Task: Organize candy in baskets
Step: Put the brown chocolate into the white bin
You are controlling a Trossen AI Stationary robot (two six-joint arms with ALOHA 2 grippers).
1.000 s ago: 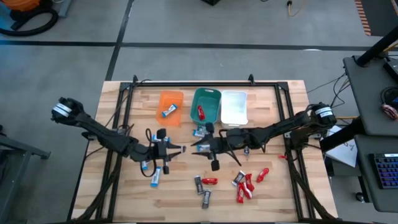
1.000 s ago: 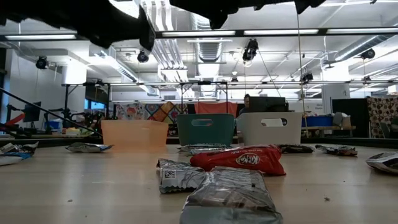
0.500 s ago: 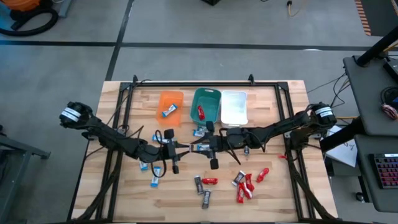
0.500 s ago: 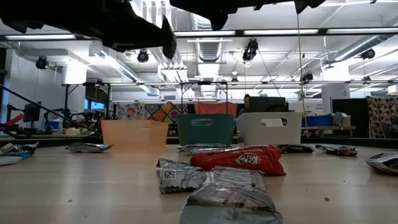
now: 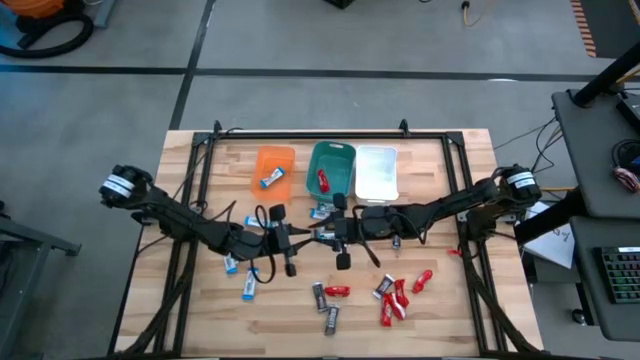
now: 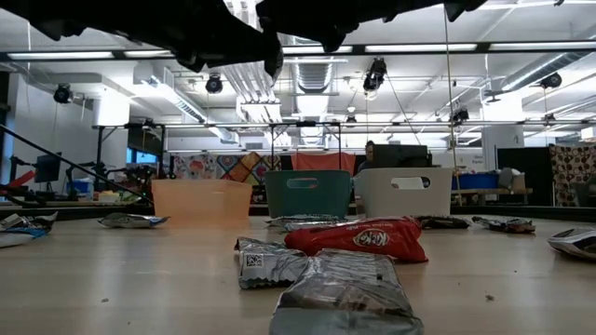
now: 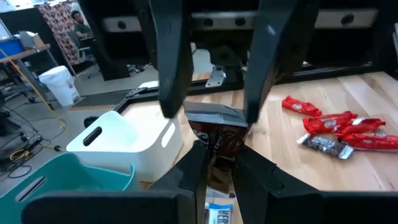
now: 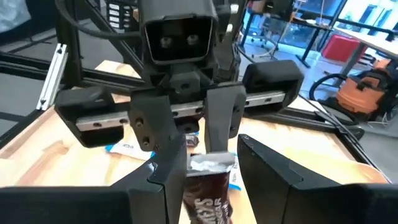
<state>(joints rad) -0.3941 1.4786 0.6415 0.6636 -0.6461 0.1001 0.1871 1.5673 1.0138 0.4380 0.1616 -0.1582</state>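
Two grippers mid-table | left gripper clamped on dark candy bar | right gripper fingers apart around it

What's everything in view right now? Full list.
Orange basket: one, far side of the table, leftmost of three; one blue-and-white bar inside.
Teal basket: one, middle; one red bar inside.
White basket: one, rightmost.
Loose blue-and-white bars: about four, table's left and centre.
Loose red bars: about five, right of centre.
Loose grey bars: about three, beside the red ones.
Dark bar: one, in the air between the arms.
Table: one, wood.
Left pincer: clamped on the dark bar.
Right pincer: at the bar's other end.
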